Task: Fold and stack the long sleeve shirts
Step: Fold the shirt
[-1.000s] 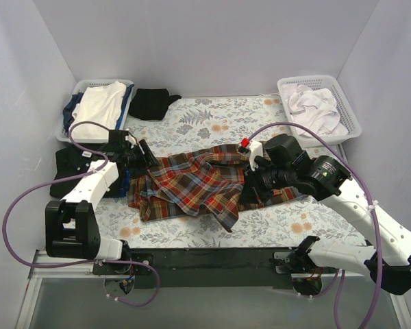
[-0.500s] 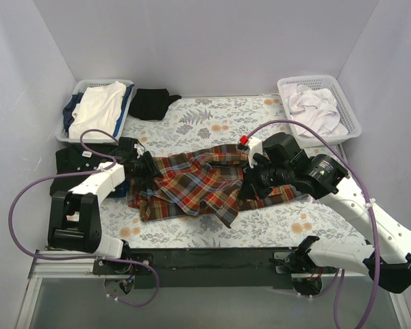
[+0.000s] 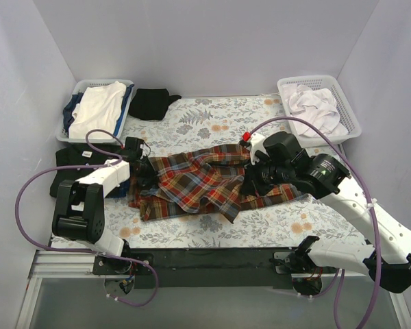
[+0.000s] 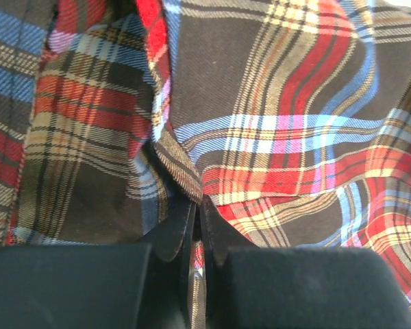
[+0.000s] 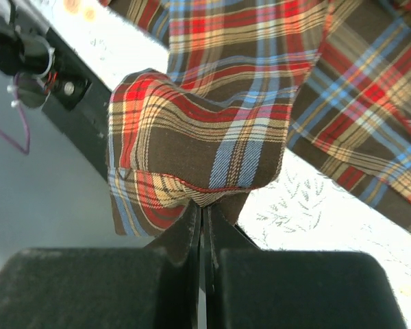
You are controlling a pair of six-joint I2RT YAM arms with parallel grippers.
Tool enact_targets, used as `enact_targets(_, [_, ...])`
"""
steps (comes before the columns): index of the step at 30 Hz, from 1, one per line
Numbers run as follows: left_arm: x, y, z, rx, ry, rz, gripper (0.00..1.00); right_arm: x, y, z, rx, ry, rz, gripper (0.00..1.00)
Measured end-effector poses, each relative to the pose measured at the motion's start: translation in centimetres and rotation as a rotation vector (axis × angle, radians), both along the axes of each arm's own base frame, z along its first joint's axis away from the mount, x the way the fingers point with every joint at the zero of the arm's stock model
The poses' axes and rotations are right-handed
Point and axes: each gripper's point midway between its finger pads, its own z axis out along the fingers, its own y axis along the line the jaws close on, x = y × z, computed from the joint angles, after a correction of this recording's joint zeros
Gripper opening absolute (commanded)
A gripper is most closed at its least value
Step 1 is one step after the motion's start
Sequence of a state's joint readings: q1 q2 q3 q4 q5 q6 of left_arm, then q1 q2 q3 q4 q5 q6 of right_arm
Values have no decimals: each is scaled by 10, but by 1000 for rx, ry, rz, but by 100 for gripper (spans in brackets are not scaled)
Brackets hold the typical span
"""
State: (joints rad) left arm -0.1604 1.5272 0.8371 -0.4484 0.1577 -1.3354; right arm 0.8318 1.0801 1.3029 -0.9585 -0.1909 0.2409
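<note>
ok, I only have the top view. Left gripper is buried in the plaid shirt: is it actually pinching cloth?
Observer: Yes. The left wrist view shows the left gripper shut on a raised fold of the plaid shirt.
Operator: And the right one?
Observer: The right wrist view shows the right gripper shut on a stitched hem edge of the same shirt, cloth bunched above the jaws.
Operator: Is that part off the table?
Observer: It looks lifted: the floral table shows behind the held bunch.
</note>
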Motion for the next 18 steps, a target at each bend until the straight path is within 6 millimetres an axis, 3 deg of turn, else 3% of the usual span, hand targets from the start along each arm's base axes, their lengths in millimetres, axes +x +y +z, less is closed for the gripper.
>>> enact_targets(5, [2,0,4,9,-6,-12,0,21,-5,16,0,-83,-101,1])
enact_targets(12, [-8,5,2,41,25,-47,0,66,-10,53,30,-233,-273,1])
enact_targets(18, [-15,13,3,89,41,-56,0,90,-5,55,33,-265,-325,1])
